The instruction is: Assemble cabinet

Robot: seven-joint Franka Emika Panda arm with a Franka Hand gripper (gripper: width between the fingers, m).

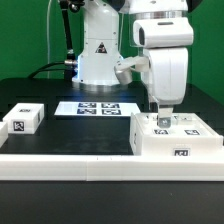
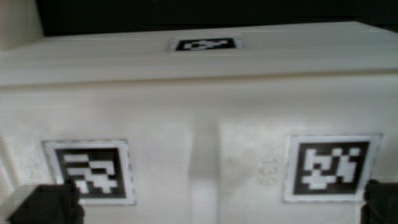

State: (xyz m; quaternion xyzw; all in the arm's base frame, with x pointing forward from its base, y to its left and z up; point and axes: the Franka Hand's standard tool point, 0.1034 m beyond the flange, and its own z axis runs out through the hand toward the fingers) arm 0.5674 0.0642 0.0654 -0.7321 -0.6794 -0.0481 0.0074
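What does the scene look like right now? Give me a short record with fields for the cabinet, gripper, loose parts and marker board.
cabinet: white tagged box on the black table, toward the exterior view's right
gripper: open, low at the cabinet's top; contact cannot be told
loose block: small, white, tagged; at the exterior view's left, apart from the cabinet
marker board: flat on the table, in front of the arm's base
wrist view: close on the cabinet, three tags showing

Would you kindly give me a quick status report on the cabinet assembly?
Gripper down at cabinet top, open or shut unclear. Small block well aside. Nothing in the way.
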